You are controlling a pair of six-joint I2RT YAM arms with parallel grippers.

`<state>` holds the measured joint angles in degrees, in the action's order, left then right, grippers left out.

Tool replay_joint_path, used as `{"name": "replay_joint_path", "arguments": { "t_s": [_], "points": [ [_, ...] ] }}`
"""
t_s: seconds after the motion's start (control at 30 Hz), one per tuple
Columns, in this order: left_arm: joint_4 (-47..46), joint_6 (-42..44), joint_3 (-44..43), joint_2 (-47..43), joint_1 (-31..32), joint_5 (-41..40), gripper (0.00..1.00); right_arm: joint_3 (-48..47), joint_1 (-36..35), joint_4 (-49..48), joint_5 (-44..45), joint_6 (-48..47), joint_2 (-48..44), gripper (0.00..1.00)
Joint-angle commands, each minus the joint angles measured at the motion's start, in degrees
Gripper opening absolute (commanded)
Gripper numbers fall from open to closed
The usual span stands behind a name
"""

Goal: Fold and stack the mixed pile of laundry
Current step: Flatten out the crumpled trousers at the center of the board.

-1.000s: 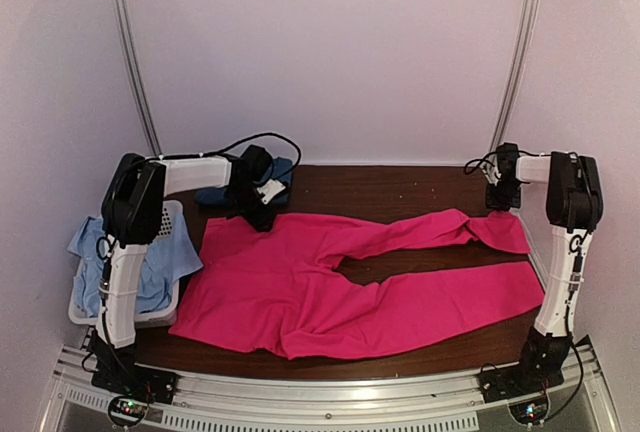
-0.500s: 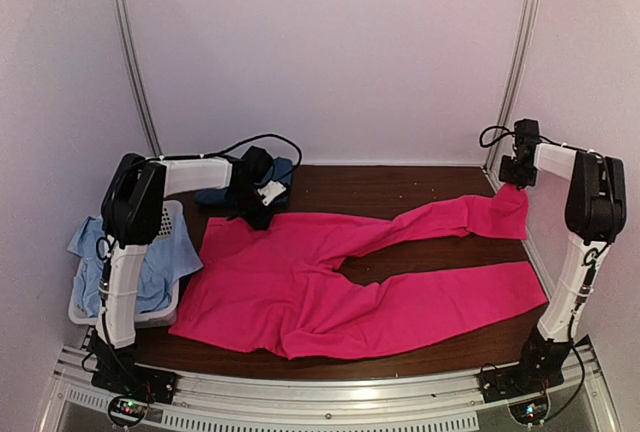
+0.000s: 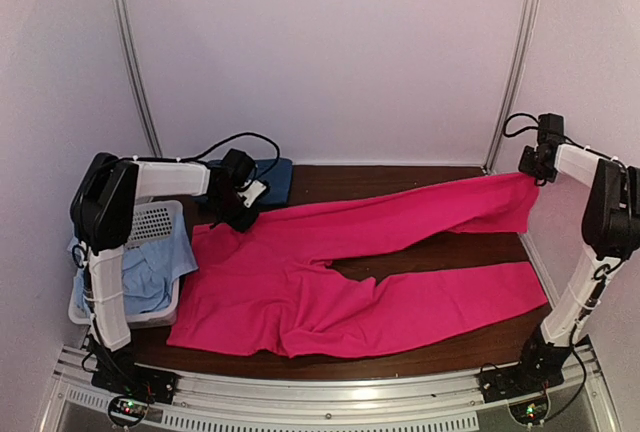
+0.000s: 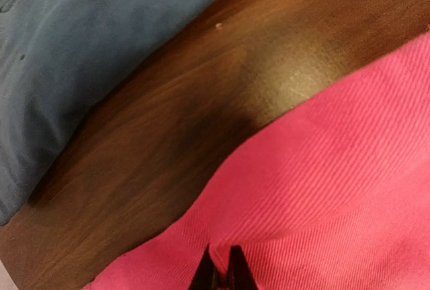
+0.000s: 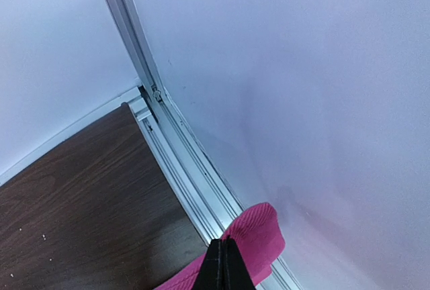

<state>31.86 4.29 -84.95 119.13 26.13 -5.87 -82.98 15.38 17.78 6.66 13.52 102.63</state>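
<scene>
Dark wooden bench [image 3: 420, 192], boxed by pale walls [image 3: 330, 52] at the back and both sides, metal rails [image 3: 132, 62] upright in the back corners. Bare wood at upper centre and in a narrow strip between the garment's two legs; near edge bare in a thin strip.

Pink garment [image 3: 330, 292]: spread over most of the bench, wide end toward frame left, two long legs running right. Lower leg flat, ending close to the right wall. Upper leg raised at its end and drawn taut toward the upper-right corner.

Right fingers [image 3: 530, 168]: closed tight on the end of the upper leg, above the bench, hard against the corner rail and wall; little room beyond.

Left fingers [image 3: 238, 218]: pinched shut on the upper-left edge of the pink garment, low over the bench.

Dark blue T-shirt [image 3: 275, 174]: flat bundle at back left, just behind the left fingers.

Light-blue cloth [image 3: 150, 277]: heaped in the white slotted basket [image 3: 160, 220] at frame left, draped over its rim.

Left wrist view only: band of bare wood between T-shirt and pink edge; ribbed weave of the pink fabric.

Right wrist view only: folded pink tip at the closed fingertips, beside the rail at the bench's edge.
</scene>
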Motion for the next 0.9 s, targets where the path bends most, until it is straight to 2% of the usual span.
{"name": "replay_joint_path", "arguments": {
  "t_s": [0.0,0.13,0.3,0.43,0.63,0.73,0.87],
  "points": [
    [-3.65,-2.27,2.88,-5.36,-2.22,-7.32,0.0,1.66,1.23,-4.77,2.64,1.22,-0.23,0.0],
    [-5.98,-2.0,2.28,-4.91,-2.22,-5.3,0.0,0.45,1.16,-5.55,1.04,2.22,2.15,0.0],
    [-11.13,-2.6,1.39,-5.1,-2.22,-9.65,0.0,0.17,1.15,-7.11,1.39,2.98,2.85,0.0],
    [-16.94,-0.02,2.98,-7.06,-0.86,-9.19,0.0,2.89,0.94,-7.54,-0.17,4.07,-3.44,0.0],
    [-20.59,0.86,2.48,-5.87,0.16,-9.46,0.0,10.14,0.27,-6.78,0.55,5.91,-14.19,0.0],
    [-21.24,2.29,0.54,-3.96,0.56,-12.1,0.0,9.51,0.18,-6.66,1.65,5.12,-12.44,0.0],
    [-19.16,3.14,-5.73,0.35,0.59,-17.64,0.0,2.41,-0.15,-4.92,3.71,3.23,-4.29,0.0]
  ]
}}
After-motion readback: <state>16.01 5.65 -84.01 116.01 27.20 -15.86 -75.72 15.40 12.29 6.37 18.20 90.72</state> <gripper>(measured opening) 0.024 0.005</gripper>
